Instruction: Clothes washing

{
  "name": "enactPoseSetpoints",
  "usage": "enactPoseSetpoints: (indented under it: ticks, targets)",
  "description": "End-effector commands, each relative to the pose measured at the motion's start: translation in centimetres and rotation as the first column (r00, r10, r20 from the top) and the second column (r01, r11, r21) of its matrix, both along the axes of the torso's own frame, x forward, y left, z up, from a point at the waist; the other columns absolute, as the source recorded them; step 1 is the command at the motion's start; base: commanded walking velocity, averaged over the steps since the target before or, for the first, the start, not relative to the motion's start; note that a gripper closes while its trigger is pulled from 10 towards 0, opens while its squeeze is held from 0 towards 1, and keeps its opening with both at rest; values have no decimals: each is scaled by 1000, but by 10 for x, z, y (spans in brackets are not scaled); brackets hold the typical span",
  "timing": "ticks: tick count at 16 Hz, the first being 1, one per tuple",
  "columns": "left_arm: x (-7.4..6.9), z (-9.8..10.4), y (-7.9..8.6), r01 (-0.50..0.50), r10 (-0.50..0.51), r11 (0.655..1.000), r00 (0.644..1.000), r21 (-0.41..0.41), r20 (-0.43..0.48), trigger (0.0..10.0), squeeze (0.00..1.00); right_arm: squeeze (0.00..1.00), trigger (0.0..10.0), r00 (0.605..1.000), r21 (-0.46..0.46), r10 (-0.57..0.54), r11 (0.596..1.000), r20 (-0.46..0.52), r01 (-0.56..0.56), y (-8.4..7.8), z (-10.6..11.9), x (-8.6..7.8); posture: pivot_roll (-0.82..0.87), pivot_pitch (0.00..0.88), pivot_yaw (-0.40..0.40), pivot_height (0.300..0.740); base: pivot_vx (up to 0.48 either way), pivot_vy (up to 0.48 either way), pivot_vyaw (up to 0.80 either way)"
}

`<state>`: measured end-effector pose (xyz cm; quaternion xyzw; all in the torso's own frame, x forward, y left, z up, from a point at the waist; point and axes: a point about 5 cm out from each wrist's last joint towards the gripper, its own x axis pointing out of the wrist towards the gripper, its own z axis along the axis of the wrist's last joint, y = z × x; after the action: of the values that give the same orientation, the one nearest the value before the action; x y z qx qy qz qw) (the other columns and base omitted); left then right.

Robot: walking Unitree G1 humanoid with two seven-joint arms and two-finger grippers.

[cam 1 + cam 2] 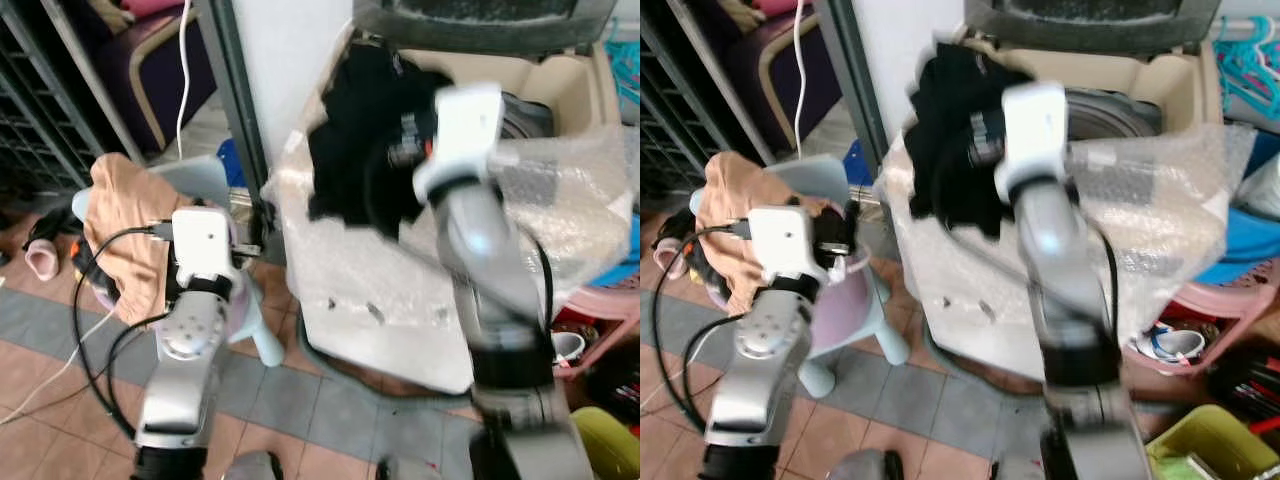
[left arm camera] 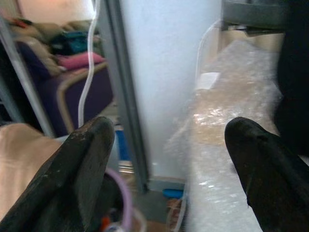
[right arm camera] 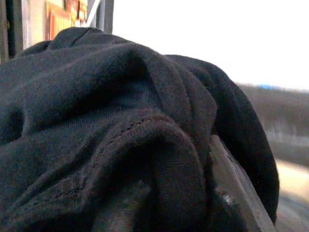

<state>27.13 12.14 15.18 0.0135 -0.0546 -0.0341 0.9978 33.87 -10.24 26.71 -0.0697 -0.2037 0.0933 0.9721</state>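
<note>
A black garment (image 1: 355, 150) hangs bunched over the near left rim of the top-loading washing machine (image 1: 400, 290), which is wrapped in bubble wrap. My right gripper (image 1: 388, 150) is raised at that rim and shut on the garment, and the cloth (image 3: 96, 121) covers its fingers in the right wrist view. A peach garment (image 1: 125, 230) lies draped on a pale blue child's chair (image 1: 265, 335) to the left. My left gripper (image 2: 169, 164) is held low beside that chair, open, with nothing between its fingers (image 2: 82, 169).
The drum opening (image 1: 525, 115) lies behind the right arm. A grey metal post (image 1: 240, 100) stands left of the machine, and a purple armchair (image 1: 150, 60) behind it. A pink basket (image 1: 600, 300) and a yellow-green bin (image 1: 610, 440) sit at the right. A black cable (image 1: 85, 330) loops off my left arm.
</note>
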Motion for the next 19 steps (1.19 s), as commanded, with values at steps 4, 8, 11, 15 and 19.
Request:
enactPoseSetpoints:
  ticks: [4, 8, 11, 15, 19]
  targets:
    - [2, -2, -2, -8, 8, 1000, 1000, 10, -7, 10000, 0, 0, 10000, 985, 132, -167, 978, 42, 161, -14, 53, 41, -24, 60, 82, 740, 85, 0, 0]
    - [-3, -5, -1, -30, 30, 1000, 999, 4, -18, 10000, 0, 0, 10000, 902, 172, -340, 904, -265, 391, -61, -6, 51, -23, 65, 62, 740, 0, 0, 0]
    - [-3, -9, -3, -28, 28, 1000, 999, 3, -38, 10000, 0, 1000, 10000, 864, 153, -390, 878, -320, 453, -74, -34, 38, -36, 68, 69, 740, 0, 0, 0]
    - [-2, -9, -6, -13, 14, 1000, 999, 8, -41, 10000, 0, 1000, 10000, 919, 152, -329, 919, -215, 364, -62, -28, 23, -42, 68, 73, 740, 0, 0, 0]
    - [-2, -11, -2, -60, 60, 998, 997, 16, -56, 10000, 0, 1000, 10000, 976, 103, -207, 971, -70, 214, -39, -17, 3, -32, 65, 66, 740, 0, 0, 0]
